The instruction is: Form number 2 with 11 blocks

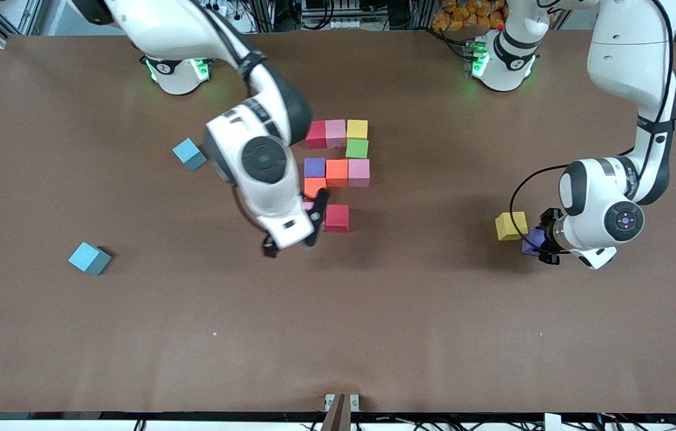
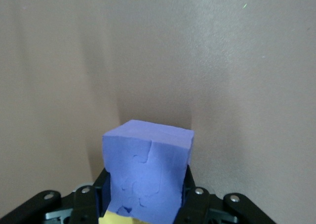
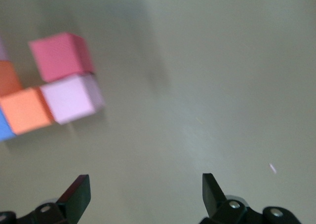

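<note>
A: From the front, the number 2 [image 1: 338,170] sat mid-table, 10 cubes placed: the red cube [image 1: 336,218] and a pink cube [image 1: 308,206] made up its bottom row so far, nearest the camera. The right gripper [image 1: 290,234] hung spread and empty just beside them. The left gripper [image 1: 544,244], low at the left arm's end of the table, pinched the purple cube [image 1: 531,243] beside a spare yellow cube [image 1: 511,225].

B: Its wrist view?

A: The purple cube [image 2: 147,172] sat squarely between the jaws. I'd lift straight up to clear the yellow one, then seat it against the red cube.

B: The right wrist view?

A: Spread fingers [image 3: 76,194], table and some of the placed cubes. The arm hid most of the pink cube from the front.
</note>
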### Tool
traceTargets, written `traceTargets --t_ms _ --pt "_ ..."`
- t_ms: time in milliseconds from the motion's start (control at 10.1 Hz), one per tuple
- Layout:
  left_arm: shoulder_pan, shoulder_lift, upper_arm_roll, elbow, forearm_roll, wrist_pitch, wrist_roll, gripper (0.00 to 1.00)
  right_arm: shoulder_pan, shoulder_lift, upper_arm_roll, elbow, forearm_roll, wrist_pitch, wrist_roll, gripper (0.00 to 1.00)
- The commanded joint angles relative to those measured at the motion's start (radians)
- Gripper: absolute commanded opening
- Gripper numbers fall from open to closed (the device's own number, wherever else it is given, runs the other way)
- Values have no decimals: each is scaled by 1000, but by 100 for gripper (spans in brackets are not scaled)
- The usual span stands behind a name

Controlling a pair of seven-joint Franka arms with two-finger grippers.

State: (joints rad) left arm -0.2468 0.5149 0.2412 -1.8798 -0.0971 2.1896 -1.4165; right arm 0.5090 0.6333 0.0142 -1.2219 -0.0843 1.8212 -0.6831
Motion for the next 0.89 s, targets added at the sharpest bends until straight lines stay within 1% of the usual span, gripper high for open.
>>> traceTargets --t_ms 0,99,198,297,395,494,593,791 --pt "-2 -35 -3 114 11 -182 13 30 -162 -61 3 -31 11 -3 0 100" --pt "-11 -36 -5 161 8 -223 7 28 -238 -87 4 -33 14 -20 -10 100" --pt "-17 -35 -20 201 2 -255 -1 28 -306 -102 4 -33 15 -66 -13 100" --pt "-19 -32 -43 232 -27 -270 -10 29 -364 -113 4 -34 14 -94 -35 100" --pt "-20 -29 -68 255 -38 -272 -37 33 -423 -122 4 -34 14 -126 -39 100" --pt "-29 -27 -95 277 -38 -272 -62 33 -482 -136 7 -44 18 -144 -32 100" --pt "-51 -23 -117 297 -38 -272 -88 33 -518 -159 6 -76 18 -149 -26 100" --pt "-142 3 -120 314 -33 -272 -142 32 -518 -243 6 -215 17 -132 46 100"
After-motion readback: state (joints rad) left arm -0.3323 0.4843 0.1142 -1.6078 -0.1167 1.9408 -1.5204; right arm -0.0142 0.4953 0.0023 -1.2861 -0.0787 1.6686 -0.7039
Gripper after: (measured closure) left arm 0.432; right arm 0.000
